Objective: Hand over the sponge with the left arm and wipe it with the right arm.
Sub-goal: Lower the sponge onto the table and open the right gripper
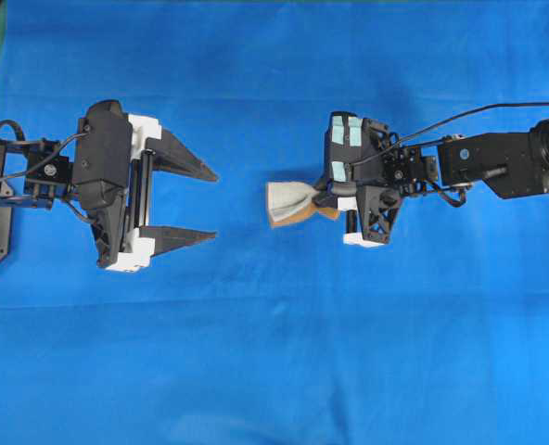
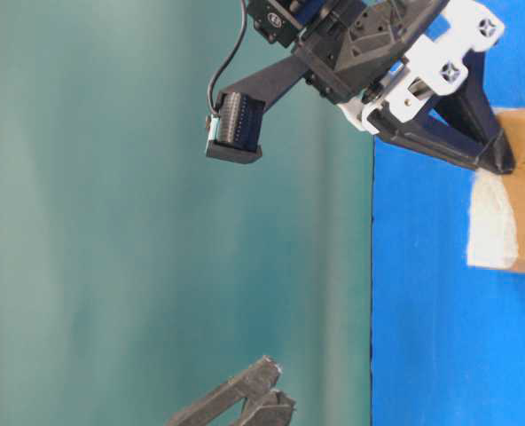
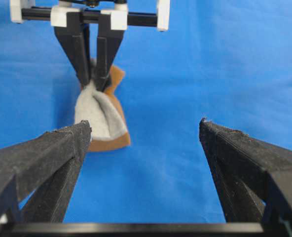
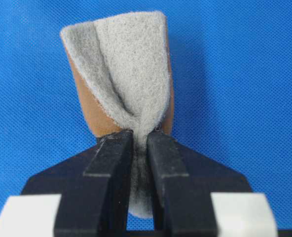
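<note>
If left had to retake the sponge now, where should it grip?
Likely the free flared end of the sponge, approached from the left gripper side. The right gripper pinches the other end thin; the free end points at the open left gripper.

The sponge [image 2: 509,191] is cut by the table-level view's right edge, partly behind the right tool [image 2: 502,160].

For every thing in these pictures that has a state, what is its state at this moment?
sponge: pinched near one end, squeezed into a fold, held by the right gripper.
right gripper: shut on the sponge.
left gripper: open wide, holding nothing, apart from the sponge.
blue cloth: lying flat under both arms.
</note>
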Available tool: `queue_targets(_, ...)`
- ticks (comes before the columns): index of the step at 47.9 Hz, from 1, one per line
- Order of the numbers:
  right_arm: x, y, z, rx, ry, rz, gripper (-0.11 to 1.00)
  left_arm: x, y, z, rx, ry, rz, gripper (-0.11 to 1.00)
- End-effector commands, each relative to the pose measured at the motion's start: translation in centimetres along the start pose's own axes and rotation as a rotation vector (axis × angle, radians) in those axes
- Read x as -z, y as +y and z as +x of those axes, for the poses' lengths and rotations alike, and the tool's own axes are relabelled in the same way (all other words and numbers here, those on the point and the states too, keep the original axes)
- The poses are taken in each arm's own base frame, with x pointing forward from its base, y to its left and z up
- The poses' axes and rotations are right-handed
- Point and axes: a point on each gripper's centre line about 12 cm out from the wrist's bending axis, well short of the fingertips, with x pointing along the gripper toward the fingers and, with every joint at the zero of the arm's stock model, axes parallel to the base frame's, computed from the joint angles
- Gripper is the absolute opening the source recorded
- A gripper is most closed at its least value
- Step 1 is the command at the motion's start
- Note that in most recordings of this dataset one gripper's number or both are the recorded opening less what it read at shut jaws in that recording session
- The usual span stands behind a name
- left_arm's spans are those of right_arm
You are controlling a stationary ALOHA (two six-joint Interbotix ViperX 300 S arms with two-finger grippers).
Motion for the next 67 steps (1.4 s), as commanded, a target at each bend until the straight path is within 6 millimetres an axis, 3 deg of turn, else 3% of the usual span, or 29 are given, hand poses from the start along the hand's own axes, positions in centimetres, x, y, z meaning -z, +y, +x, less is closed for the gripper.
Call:
queue_targets(1,-1.5,-0.1,-0.7,0.005,-0.042,0.005,0.14,-0.8,-0.1,0.0,0.003,-0.029,0.003,0.9)
queue_targets(6,-1.8,0.3,-0.8,-0.002,-0.045,-0.004,0.17,-0.7,-0.1,0.0,0.003,-0.028,0.003,0.9)
queue_targets(13,-2.1,1.0,-1.3,-0.011,-0.051,-0.008,0.6,-0.7,-0.1,0.0,0.003,-0.026,0.003,0.9)
queue_targets(18,-2.7,0.9,-1.8,-0.009,-0.069,0.01,0.74,-0.7,-0.1,0.0,0.003,-0.028,0.003,0.9)
queue_targets(29,-4.1,1.3,-3.8,-0.008,-0.101,0.001,0.74,-0.7,-0.1,0.0,0.003,-0.028,0.003,0.9)
queue_targets(44,-7.1,1.3,-10.3,0.02,-0.192,-0.016,0.74,-0.8,-0.1,0.0,0.003,-0.029,0.003,0.9)
queue_targets(51,-7.4,1.5,-12.5,0.016,-0.248,-0.02,0.74,-0.9,-0.1,0.0,0.003,-0.032,0.001,0.9)
queue_targets(56,-7.3,1.7,-13.3,0.006,-0.282,-0.023,0.74,-0.8,-0.1,0.0,0.003,-0.031,-0.001,0.9)
queue_targets(67,-7.2,1.8,-13.1,-0.002,-0.296,-0.025,0.74,-1.0,-0.1,0.0,0.003,-0.034,0.001,0.9)
